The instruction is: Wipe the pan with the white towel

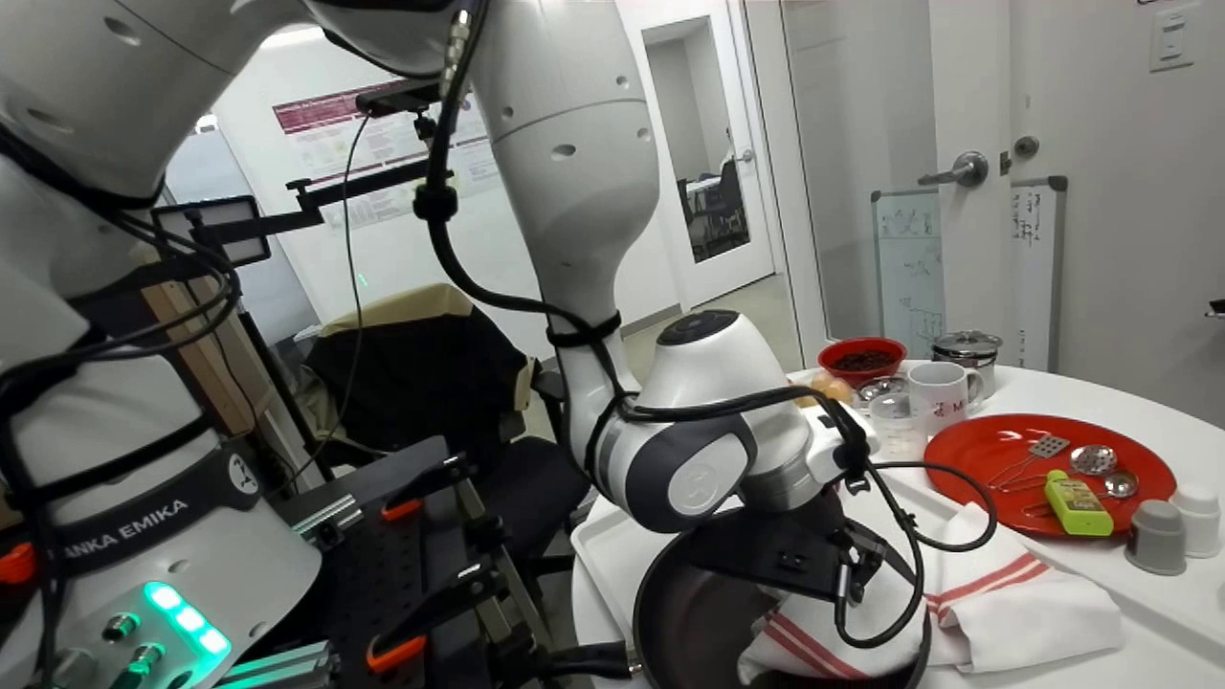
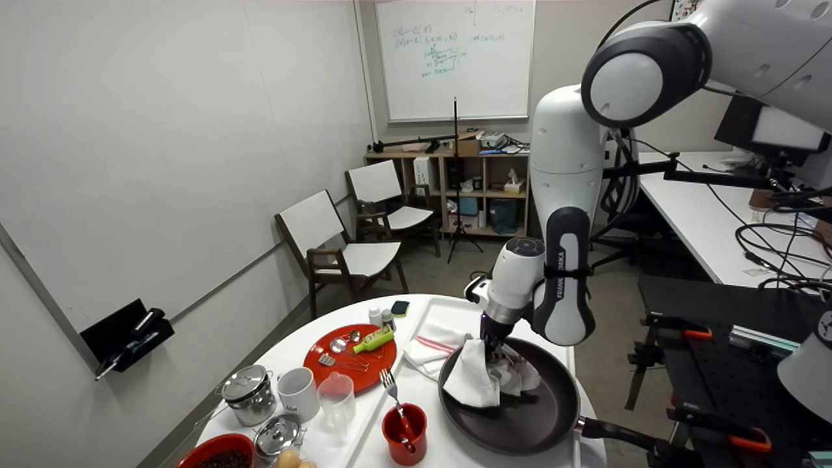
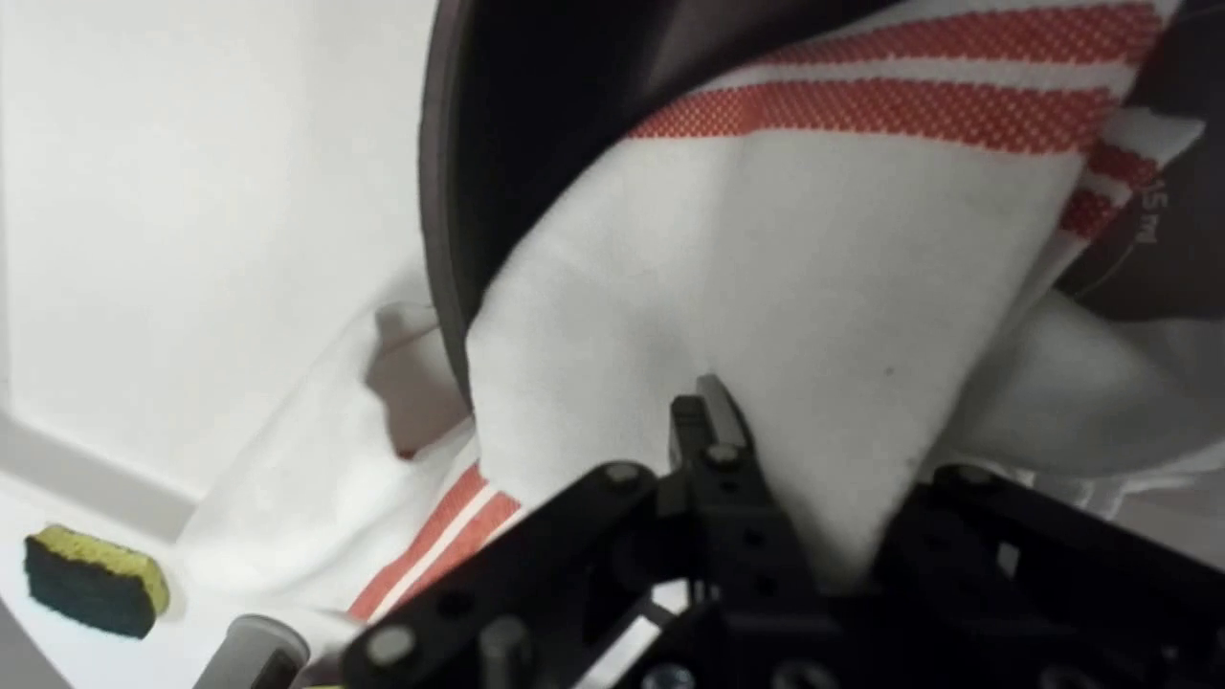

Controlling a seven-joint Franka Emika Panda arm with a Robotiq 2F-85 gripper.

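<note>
Wrist view: the gripper point(image 3: 739, 421) grasps the towel point(image 3: 785, 258), which covers part of the pan point(image 3: 550, 124); a sponge point(image 3: 94, 581) lies outside the pan.

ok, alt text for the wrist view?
Black gripper shut on a white towel with red stripes, which lies partly inside a dark pan and partly outside its rim. A sponge, yellow and dark, sits at lower left.
</note>
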